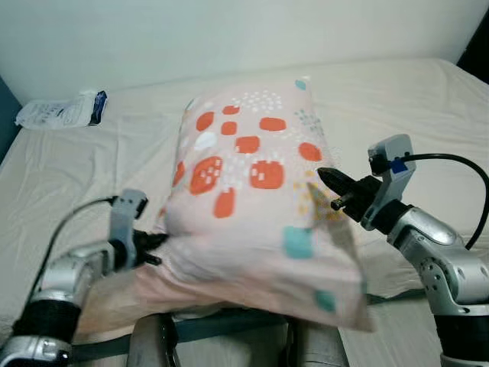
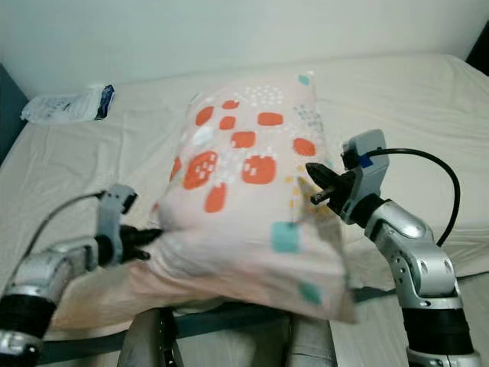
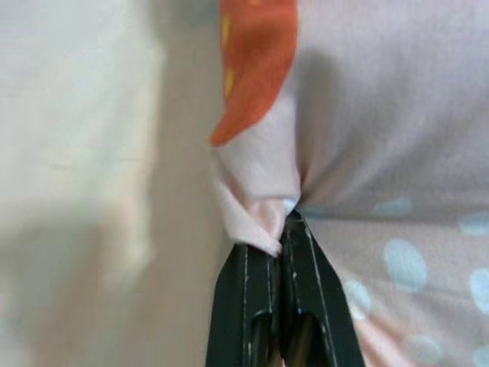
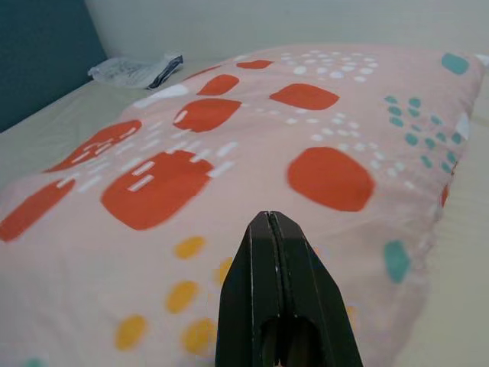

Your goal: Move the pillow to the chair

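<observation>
A pink pillow (image 1: 244,191) with orange patches and teal spots lies on the bed (image 1: 84,176), its near edge sagging toward me. At the pillow's lower left corner, my left gripper (image 1: 157,248) is shut, and the left wrist view shows a fold of pink cloth (image 3: 256,222) pinched at its tips. My right gripper (image 1: 327,180) is shut at the pillow's right edge, with no cloth between its tips. In the right wrist view its fingers (image 4: 279,283) lie closed together above the pillow's top face (image 4: 229,153).
A cream sheet covers the bed. A clear plastic package (image 1: 61,111) lies at its far left corner, beside a dark blue panel (image 1: 6,115). A pale wall runs behind. My own legs (image 1: 153,344) stand against the bed's near edge.
</observation>
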Controlling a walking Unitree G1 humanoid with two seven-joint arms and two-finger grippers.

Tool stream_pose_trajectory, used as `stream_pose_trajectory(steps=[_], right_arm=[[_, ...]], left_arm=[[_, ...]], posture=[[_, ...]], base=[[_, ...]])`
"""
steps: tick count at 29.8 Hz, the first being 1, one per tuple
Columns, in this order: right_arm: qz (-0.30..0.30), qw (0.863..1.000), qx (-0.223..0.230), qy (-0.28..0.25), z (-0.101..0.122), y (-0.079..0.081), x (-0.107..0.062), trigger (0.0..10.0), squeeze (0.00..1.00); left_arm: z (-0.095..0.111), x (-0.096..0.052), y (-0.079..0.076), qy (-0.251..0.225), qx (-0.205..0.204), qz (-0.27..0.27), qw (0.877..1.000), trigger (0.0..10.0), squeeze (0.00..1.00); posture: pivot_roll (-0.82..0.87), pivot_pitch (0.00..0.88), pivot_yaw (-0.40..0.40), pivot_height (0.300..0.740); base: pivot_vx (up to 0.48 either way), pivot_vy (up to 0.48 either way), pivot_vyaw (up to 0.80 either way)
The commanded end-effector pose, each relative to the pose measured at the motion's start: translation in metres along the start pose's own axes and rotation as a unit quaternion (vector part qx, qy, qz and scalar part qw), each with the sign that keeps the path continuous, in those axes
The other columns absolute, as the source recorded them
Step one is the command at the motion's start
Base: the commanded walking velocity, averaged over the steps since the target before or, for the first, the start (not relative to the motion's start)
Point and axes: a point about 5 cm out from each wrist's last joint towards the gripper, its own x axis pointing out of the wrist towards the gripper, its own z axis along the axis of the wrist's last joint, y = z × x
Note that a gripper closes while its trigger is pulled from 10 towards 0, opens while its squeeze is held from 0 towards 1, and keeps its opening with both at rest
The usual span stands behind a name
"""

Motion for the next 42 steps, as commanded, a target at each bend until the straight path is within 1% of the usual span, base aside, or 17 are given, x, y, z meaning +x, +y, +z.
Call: stream_pose_trajectory(steps=[1,5,6,8,9,12,14,16,21,22,25,26,27,29,30,34,42], right_arm=[[0.004,1.000,-0.002,-0.008,0.001,0.002,0.001,10.0,0.00],[0.003,1.000,-0.009,-0.008,0.001,0.002,0.003,10.0,0.00],[0.003,1.000,-0.009,-0.008,0.001,0.002,0.003,10.0,0.00],[0.002,1.000,-0.010,-0.008,0.000,0.002,0.003,10.0,0.00],[0.001,1.000,-0.011,-0.008,0.001,0.002,0.004,10.0,0.00],[0.001,1.000,-0.011,-0.009,0.001,0.002,0.004,10.0,0.00],[-0.003,1.000,-0.011,-0.009,0.002,0.000,0.004,10.0,0.00],[-0.005,1.000,-0.012,-0.009,0.002,0.000,0.005,10.0,0.00],[-0.006,1.000,-0.011,-0.009,0.001,0.000,0.005,10.0,0.00],[-0.011,1.000,-0.011,-0.007,-0.002,0.000,0.007,10.0,0.00],[-0.037,0.999,-0.016,0.001,-0.006,-0.002,0.011,10.0,0.00],[-0.037,0.999,-0.016,0.001,-0.006,-0.002,0.011,10.0,0.00],[-0.059,0.998,-0.018,0.008,-0.008,-0.005,0.013,10.0,0.00],[-0.068,0.997,-0.019,0.010,-0.009,-0.007,0.014,10.0,0.00],[-0.078,0.997,-0.017,0.011,-0.010,-0.008,0.015,10.0,0.00],[-0.090,0.996,-0.021,0.009,-0.010,-0.007,0.020,10.0,0.00],[-0.090,0.996,-0.014,0.006,-0.012,-0.007,0.024,10.0,0.00]], left_arm=[[0.013,-0.017,0.036,-0.003,0.052,0.094,0.994,0.0,0.00],[0.042,-0.038,0.074,-0.026,0.112,0.192,0.975,0.0,0.00],[0.042,-0.038,0.074,-0.026,0.112,0.192,0.975,0.0,0.00],[0.055,-0.052,0.094,-0.025,0.164,0.253,0.953,0.0,0.00],[0.067,-0.067,0.110,-0.026,0.196,0.302,0.933,0.0,0.00],[0.070,-0.071,0.114,-0.027,0.204,0.314,0.927,0.0,0.00],[0.083,-0.089,0.129,-0.027,0.240,0.372,0.896,0.0,0.00],[0.089,-0.097,0.135,-0.027,0.256,0.396,0.881,0.0,0.00],[0.094,-0.103,0.139,-0.025,0.268,0.408,0.872,0.0,0.00],[0.095,-0.096,0.135,-0.037,0.274,0.397,0.875,10.0,0.00],[0.085,-0.074,0.121,-0.074,0.212,0.355,0.908,10.0,0.00],[0.085,-0.074,0.121,-0.074,0.212,0.355,0.908,10.0,0.00],[0.078,-0.059,0.111,-0.099,0.163,0.318,0.929,10.0,0.18],[0.075,-0.053,0.106,-0.109,0.142,0.298,0.937,10.0,0.18],[0.071,-0.046,0.100,-0.121,0.116,0.278,0.946,10.0,1.00],[0.069,-0.040,0.095,-0.158,0.060,0.282,0.945,10.0,1.00],[0.081,-0.058,0.109,-0.191,0.077,0.336,0.919,10.0,1.00]], posture=[[0.00,0.117,0.031,0.536],[0.00,0.114,0.028,0.536],[0.00,0.114,0.028,0.536],[0.00,0.109,0.025,0.536],[-0.01,0.109,0.024,0.536],[-0.01,0.109,0.024,0.536],[0.00,0.108,0.021,0.536],[0.00,0.108,0.021,0.536],[0.00,0.111,0.021,0.536],[0.00,0.114,0.019,0.536],[0.00,0.118,0.020,0.536],[0.00,0.118,0.020,0.536],[-0.01,0.120,0.022,0.536],[-0.01,0.120,0.022,0.536],[-0.01,0.121,0.020,0.536],[-0.01,0.126,0.017,0.536],[0.00,0.129,0.015,0.536]], base=[[0.000,0.000,0.00],[0.000,0.000,0.00],[0.000,0.000,0.00],[0.000,0.000,0.00],[0.000,0.000,0.00],[0.000,0.000,0.00],[0.000,0.000,0.00],[0.000,0.000,0.00],[0.000,0.000,0.00],[0.000,0.000,0.00],[0.000,0.000,0.00],[0.000,0.000,0.00],[0.000,0.000,0.00],[0.000,0.000,0.00],[0.000,0.000,0.00],[0.000,0.000,0.00],[0.000,0.000,0.00]])
